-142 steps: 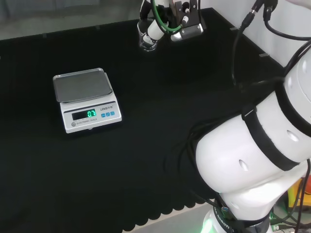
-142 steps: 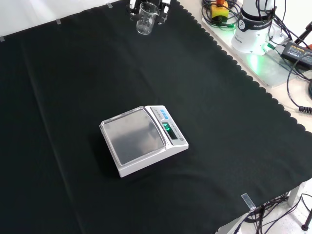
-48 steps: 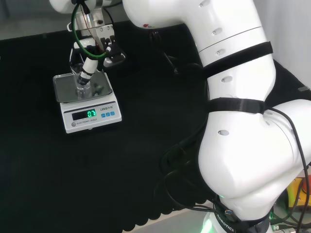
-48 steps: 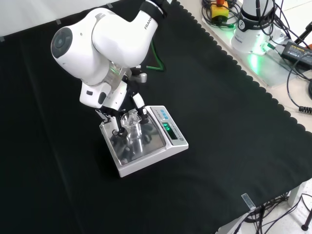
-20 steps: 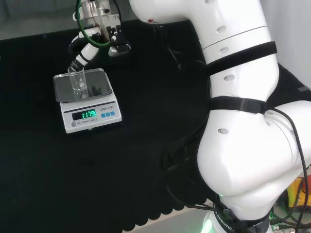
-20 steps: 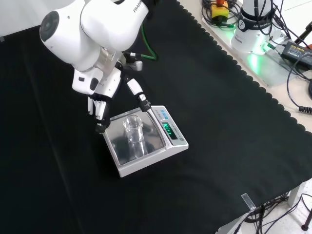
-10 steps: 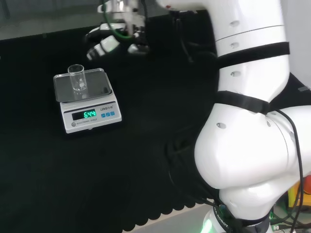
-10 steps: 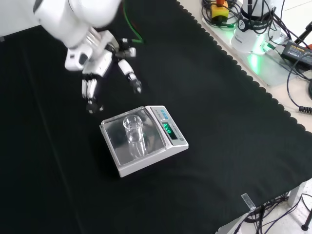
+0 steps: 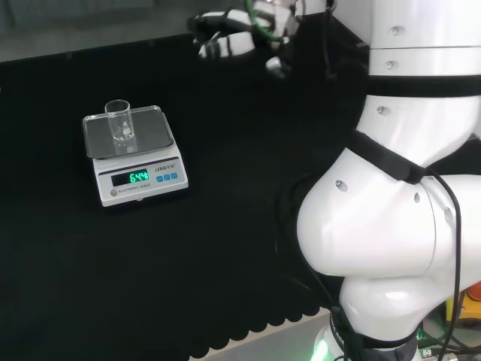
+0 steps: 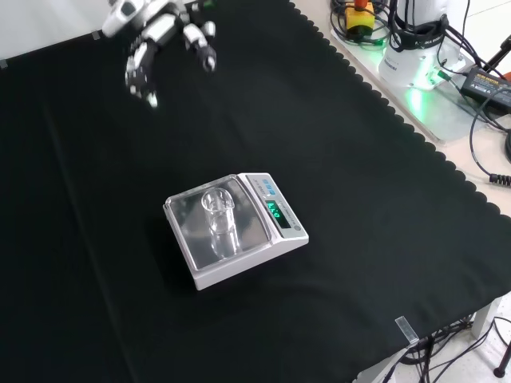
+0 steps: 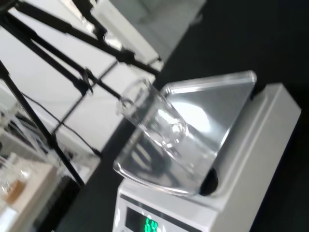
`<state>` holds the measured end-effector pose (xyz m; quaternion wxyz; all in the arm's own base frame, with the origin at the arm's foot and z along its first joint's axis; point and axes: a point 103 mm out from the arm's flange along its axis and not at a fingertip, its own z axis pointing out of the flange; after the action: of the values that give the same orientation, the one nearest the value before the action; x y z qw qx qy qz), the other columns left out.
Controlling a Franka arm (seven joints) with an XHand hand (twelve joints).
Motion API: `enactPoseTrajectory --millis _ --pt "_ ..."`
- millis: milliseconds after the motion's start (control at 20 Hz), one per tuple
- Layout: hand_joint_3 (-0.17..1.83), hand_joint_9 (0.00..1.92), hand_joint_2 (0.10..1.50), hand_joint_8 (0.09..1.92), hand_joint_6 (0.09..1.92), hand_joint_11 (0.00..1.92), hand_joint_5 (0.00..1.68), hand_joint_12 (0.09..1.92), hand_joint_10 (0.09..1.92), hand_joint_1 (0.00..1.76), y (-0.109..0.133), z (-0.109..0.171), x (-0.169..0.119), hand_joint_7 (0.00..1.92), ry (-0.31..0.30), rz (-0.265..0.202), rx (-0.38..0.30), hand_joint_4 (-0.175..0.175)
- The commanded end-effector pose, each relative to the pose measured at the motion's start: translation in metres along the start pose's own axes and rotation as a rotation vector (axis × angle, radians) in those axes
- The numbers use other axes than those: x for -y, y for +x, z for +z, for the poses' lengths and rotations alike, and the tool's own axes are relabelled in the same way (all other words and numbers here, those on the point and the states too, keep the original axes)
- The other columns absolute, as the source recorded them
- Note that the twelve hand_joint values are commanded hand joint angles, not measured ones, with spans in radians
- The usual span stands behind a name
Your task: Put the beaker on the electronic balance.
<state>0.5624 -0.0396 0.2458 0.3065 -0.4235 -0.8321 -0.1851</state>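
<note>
A small clear glass beaker (image 9: pixel 119 121) (image 10: pixel 217 209) (image 11: pixel 154 122) stands upright on the steel pan of the white electronic balance (image 9: pixel 139 183) (image 10: pixel 281 237) (image 11: pixel 263 154), whose green display is lit. The hand (image 9: pixel 225 39) (image 10: pixel 153 38) hangs high above the cloth, well away from the balance, to the upper right of it in the head view and at the top left of the front view. Its fingers are spread and straight and hold nothing.
The arm's big white links (image 9: pixel 398 188) take up the right of the head view. Beyond the cloth's scalloped edge in the front view lie the arm's base (image 10: pixel 419 40), cables and a power brick (image 10: pixel 489 80). A piece of tape (image 10: pixel 406 329) marks the cloth's near corner.
The hand carried the beaker to the balance pan, let it go and has since lifted away, rightward in the head view. The beaker stays on the pan; the display reading changed.
</note>
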Motion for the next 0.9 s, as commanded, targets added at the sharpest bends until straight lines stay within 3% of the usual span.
enactPoseTrajectory --millis 50,350,600,900 --pt "0.09 0.96 0.69 0.84 0.11 0.53 0.41 1.37 0.09 0.52 0.035 -0.078 0.101 0.44 -0.306 0.056 0.067 -0.083" --pt "0.09 0.95 0.7 0.82 0.1 0.54 0.44 1.36 0.09 0.52 0.048 -0.092 0.128 0.47 -0.365 0.056 0.14 -0.084" --pt "0.05 0.77 0.72 0.82 0.09 0.54 0.48 1.36 0.53 0.53 0.051 -0.096 0.133 0.48 -0.41 0.065 0.14 -0.082" --pt "0.05 0.72 0.73 0.82 0.09 0.54 0.49 1.36 0.66 0.53 0.051 -0.085 0.126 0.49 -0.383 0.11 0.147 -0.082"
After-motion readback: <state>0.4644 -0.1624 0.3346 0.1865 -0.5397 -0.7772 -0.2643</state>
